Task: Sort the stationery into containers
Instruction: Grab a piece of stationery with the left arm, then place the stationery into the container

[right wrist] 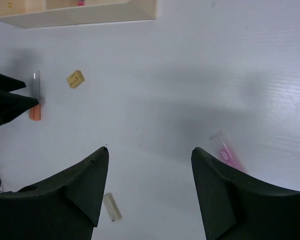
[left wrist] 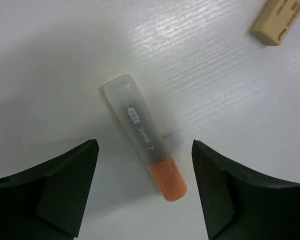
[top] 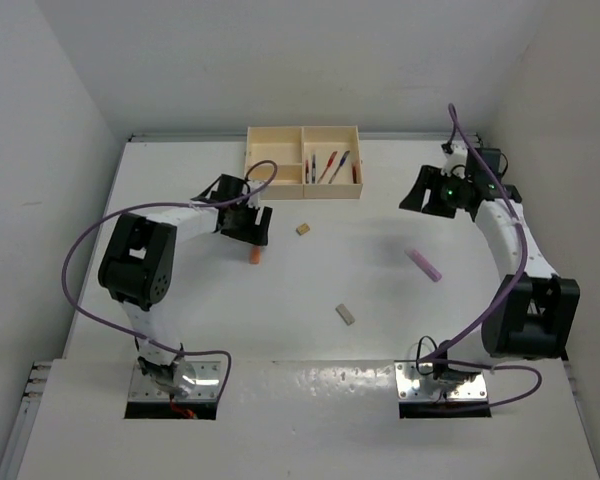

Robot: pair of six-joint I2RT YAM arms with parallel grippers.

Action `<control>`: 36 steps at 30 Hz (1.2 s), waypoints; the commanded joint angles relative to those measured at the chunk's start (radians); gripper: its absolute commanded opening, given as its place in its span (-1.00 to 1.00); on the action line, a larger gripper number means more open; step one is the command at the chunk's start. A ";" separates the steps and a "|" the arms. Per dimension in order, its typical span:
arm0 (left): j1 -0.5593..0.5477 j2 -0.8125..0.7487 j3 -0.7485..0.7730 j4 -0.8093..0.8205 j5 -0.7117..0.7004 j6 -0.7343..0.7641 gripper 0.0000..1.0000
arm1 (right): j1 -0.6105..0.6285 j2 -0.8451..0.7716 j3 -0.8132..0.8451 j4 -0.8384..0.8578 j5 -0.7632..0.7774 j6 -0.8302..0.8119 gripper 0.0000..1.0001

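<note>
The short orange marker (left wrist: 145, 137) with a clear cap lies flat on the table. It sits between the fingers of my open left gripper (left wrist: 145, 142), which touch nothing. From above, the marker (top: 255, 257) lies just below that gripper (top: 252, 230). The tiny tan block (top: 303, 229) lies right of it and also shows in the left wrist view (left wrist: 277, 22). The beige-grey eraser (top: 346, 314) lies mid-table. The cream tray (top: 302, 191) stands at the back, with red and blue pens (top: 330, 165) in its large compartment. My right gripper (top: 422, 193) is open and empty, raised at the right.
A pink marker (top: 425, 264) lies right of centre, below the right gripper, and also shows in the right wrist view (right wrist: 229, 152). That view also takes in the tray's front wall (right wrist: 90, 15), the tan block (right wrist: 75, 79) and the eraser (right wrist: 111, 206). Purple cables loop along both arms.
</note>
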 commanded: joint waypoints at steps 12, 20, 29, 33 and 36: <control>-0.070 0.082 0.026 -0.084 -0.119 0.082 -0.02 | -0.133 -0.134 -0.130 -0.091 -0.067 -0.133 0.30; -0.116 -0.001 0.030 -0.228 -0.065 0.406 -0.95 | -0.134 -0.154 -0.245 -0.130 -0.059 -0.268 0.30; -0.123 -0.081 0.288 -0.393 0.088 0.898 -1.00 | -0.163 -0.149 -0.276 -0.146 -0.051 -0.369 0.30; -0.117 -0.097 0.377 -0.238 -0.011 0.911 -1.00 | -0.171 -0.142 -0.288 -0.140 -0.045 -0.371 0.30; -0.084 -0.032 0.470 -0.067 -0.011 0.822 -1.00 | -0.173 -0.131 -0.296 -0.124 -0.048 -0.351 0.30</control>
